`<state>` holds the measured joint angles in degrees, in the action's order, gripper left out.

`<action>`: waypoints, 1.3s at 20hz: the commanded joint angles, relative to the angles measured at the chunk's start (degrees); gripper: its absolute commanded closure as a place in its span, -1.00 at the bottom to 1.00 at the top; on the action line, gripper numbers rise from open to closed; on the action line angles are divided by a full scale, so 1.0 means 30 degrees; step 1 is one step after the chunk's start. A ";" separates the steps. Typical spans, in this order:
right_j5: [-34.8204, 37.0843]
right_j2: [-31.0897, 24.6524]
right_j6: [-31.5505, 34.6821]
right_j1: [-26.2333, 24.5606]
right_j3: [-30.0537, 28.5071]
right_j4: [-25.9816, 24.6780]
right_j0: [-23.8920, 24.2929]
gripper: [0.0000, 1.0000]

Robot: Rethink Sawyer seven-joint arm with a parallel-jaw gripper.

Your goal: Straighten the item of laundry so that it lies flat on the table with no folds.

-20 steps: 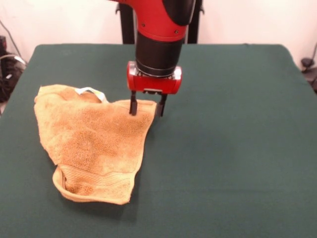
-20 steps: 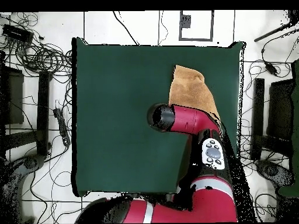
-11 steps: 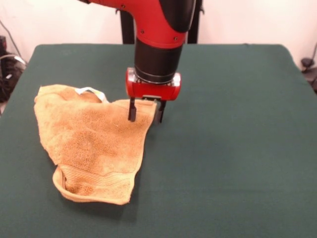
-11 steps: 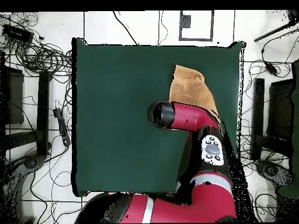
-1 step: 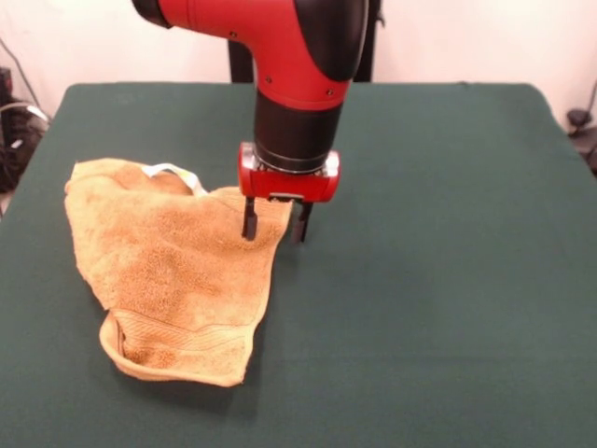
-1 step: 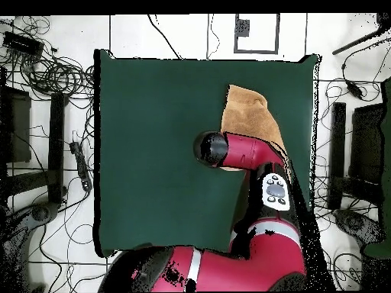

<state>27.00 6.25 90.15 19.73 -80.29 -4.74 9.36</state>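
Towel [image 5: 173, 266] sits on the left side of the table [image 5: 429, 280] in the front view, still crumpled: bottom end is folded over with the border band showing, white tag loop [image 5: 173, 172] on the far edge. Not flat yet.

Change over the last second: arm [image 5: 298, 75] has come down a bit, and the pincer [image 5: 272, 222] is now lower over the towel's right-hand far corner. Towel itself hasn't moved. Pincer is parted almost fully, holding nothing. Left finger is over the cloth, right finger just off the edge over bare table, so the fingers straddle the corner. Can't tell whether the tips touch the cloth or the table yet.

My read: this is the approach to a corner grab. Next would be closing on that corner and pulling it out to the right to open the fold. Risk: the off-edge finger slides past the hem and grabs too little.

Views: front shows the fingers, the fold and the tag. Overhead hides the fingers and the tag, since the arm covers the pincer and the far part of the towel [image 6: 246, 114]; it does show the towel lying close to one table edge, with plenty of bare table on the other side to spread into.
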 commanded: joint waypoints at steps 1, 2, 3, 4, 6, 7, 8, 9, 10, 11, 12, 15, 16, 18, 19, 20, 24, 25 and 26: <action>0.1706 -0.1858 0.1282 -0.0478 0.0517 -0.0144 -0.0756 -1.00; 0.1806 -0.1816 0.1439 -0.0418 0.0487 -0.0033 -0.0777 -1.00; 0.1875 -0.1758 0.1704 -0.0400 0.0423 0.0123 -0.0813 -1.00; 0.1927 -0.1686 0.2057 -0.0334 0.0366 0.0340 -0.0834 -1.00; 0.2212 -0.1220 0.3345 -0.0327 0.0256 0.0983 -0.1054 -1.00; 0.2794 -0.1049 0.3565 -0.0359 0.0300 0.1205 -0.1130 1.00; 0.2953 -0.1045 0.3428 -0.0387 0.0394 0.1147 -0.1134 1.00; 0.3111 -0.1041 0.3291 -0.0415 0.0488 0.1089 -0.1137 1.00; 0.3270 -0.1037 0.3154 -0.0443 0.0582 0.1031 -0.1140 1.00; 0.3485 -0.1003 0.3146 -0.0484 0.0707 0.1056 -0.1168 1.00; 0.3686 -0.1075 0.3025 -0.0518 0.0783 0.1058 -0.1133 1.00; 0.3856 -0.1140 0.2908 -0.0592 0.1015 0.0979 -0.1101 1.00; 0.3949 -0.1135 0.2882 -0.0623 0.1123 0.0952 -0.1102 1.00; 0.4049 -0.1083 0.2918 -0.0665 0.1284 0.0898 -0.1145 1.00; 0.3474 -0.1152 0.2972 -0.0683 0.1329 0.0850 -0.1132 1.00; 0.2899 -0.1221 0.3026 -0.0701 0.1373 0.0801 -0.1118 1.00; 0.2934 -0.1463 0.2688 -0.0615 0.1183 0.0695 -0.1016 1.00; 0.2895 -0.1631 0.2631 -0.0622 0.1168 0.0767 -0.0956 1.00; 0.2611 -0.1854 0.2591 -0.0423 0.0774 0.0833 -0.0848 1.00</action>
<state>32.42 6.90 90.15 18.87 -76.79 -4.52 8.52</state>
